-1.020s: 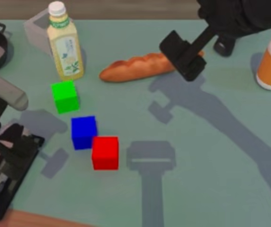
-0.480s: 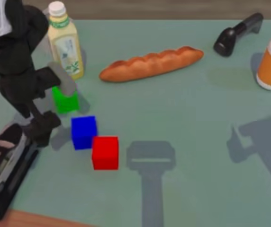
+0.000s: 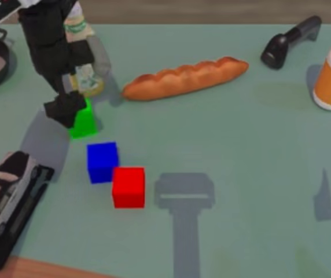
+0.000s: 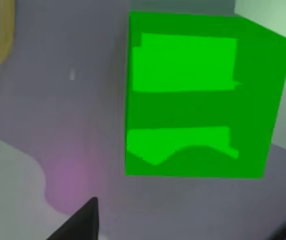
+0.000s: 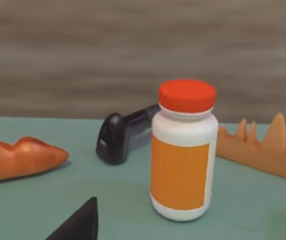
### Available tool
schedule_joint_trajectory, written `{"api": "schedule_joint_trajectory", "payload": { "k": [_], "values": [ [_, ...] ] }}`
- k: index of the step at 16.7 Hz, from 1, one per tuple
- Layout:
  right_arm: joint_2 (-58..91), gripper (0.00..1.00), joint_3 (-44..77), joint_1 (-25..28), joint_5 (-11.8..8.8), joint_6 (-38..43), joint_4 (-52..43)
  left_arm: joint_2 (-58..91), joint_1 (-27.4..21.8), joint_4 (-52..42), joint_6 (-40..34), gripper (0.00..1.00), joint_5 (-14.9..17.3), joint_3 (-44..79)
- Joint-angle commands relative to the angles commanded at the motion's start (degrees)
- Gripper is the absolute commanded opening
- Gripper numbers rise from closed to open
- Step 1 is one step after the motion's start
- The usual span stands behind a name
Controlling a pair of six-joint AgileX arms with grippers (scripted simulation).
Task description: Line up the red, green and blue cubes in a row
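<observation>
I'm hovering my left claw (image 3: 67,110) right over the small bright green cube (image 3: 84,123), which is sitting on the teal table (image 3: 241,150) just in front of the pale yellow drink bottle (image 3: 83,78). Can't tell whether the fingers are spread or closed; the top view hides them, and the left wrist view is catching only one dark tip. The deep blue cube (image 3: 102,161) and bright red cube (image 3: 128,186) are touching corner to corner nearby, with green a bit apart from them. I'm guessing these cubes are light, rigid and fairly slick, so I'm planning to pinch green across two opposite flat faces, centred, not on the corners. The right arm is parked out of the top view.
</observation>
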Motion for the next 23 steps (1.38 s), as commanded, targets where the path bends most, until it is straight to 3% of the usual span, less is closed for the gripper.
{"api": "schedule_joint_trajectory", "payload": {
  "k": [10,18,23],
  "values": [
    [-4.34,1.00,-4.13,-2.43,-0.46,0.44,2.46,1.76,0.17,0.38,1.81,1.00,-0.25,4.89],
    [-4.34,1.00,-4.13,-2.43,-0.46,0.44,2.46,4.49,-0.06,15.12,1.93,1.00,-0.25,-7.03],
    [-4.34,1.00,-4.13,-2.43,-0.46,0.44,2.46,4.78,-0.06,16.21,1.95,1.00,-0.24,-8.06]
  ]
}}
